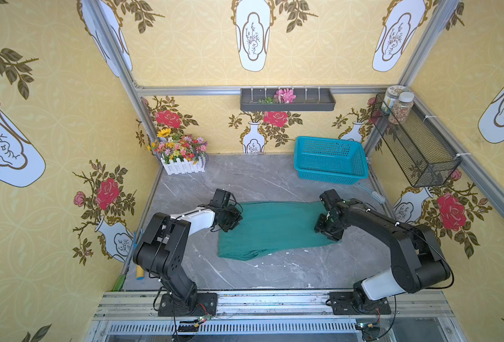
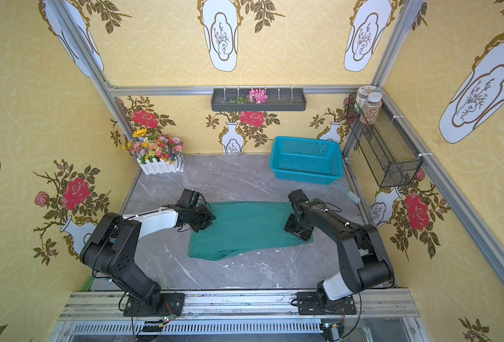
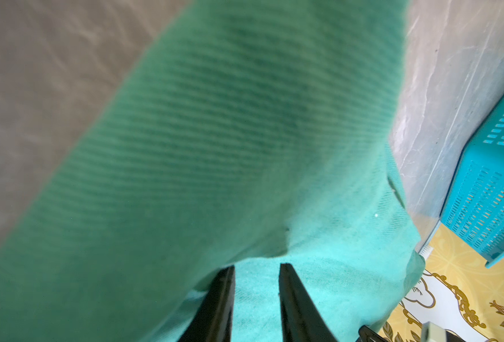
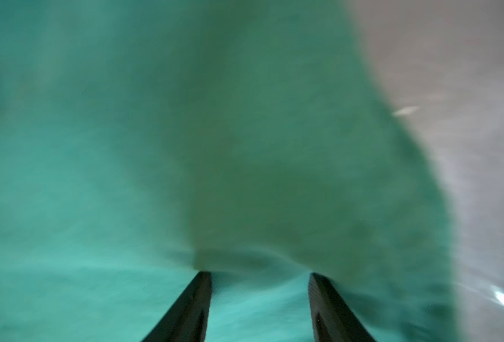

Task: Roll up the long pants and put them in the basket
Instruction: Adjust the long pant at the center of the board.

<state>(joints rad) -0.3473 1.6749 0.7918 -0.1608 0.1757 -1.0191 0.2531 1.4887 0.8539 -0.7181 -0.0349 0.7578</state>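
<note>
Pants [image 1: 274,229] folded flat on grey table [image 1: 245,183]

Soft teal pants lie as a wide folded slab mid-table, ribbed weave showing close up. Your left gripper [image 3: 256,266] sits at one end, jaws narrow; you cannot tell whether they pinch cloth. Your right gripper [image 4: 259,274] stands wide over the other end.

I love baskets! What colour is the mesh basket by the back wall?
The basket is turquoise blue, clearest in a top view.
</note>
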